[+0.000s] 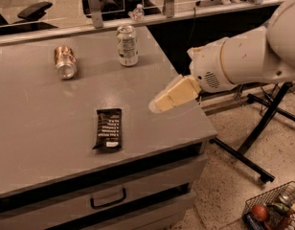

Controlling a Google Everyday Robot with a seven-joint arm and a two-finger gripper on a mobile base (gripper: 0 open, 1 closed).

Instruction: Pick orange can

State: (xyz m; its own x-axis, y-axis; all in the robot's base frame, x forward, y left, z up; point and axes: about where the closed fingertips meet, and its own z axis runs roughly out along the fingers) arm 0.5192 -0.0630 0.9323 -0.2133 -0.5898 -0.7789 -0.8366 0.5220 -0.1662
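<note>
The orange can (65,62) lies on its side near the back left of the grey table (51,114), its silver top facing the camera. My gripper (157,105), with pale cream fingers, hovers over the right part of the table, well right of and nearer than the can. It holds nothing. The white arm reaches in from the right.
A white-and-green can (127,45) stands upright at the back of the table. A black snack bar (108,129) lies near the front middle. A drawer handle (108,199) is below. A wire basket (273,212) sits on the floor at lower right, beside a black stand's legs (255,138).
</note>
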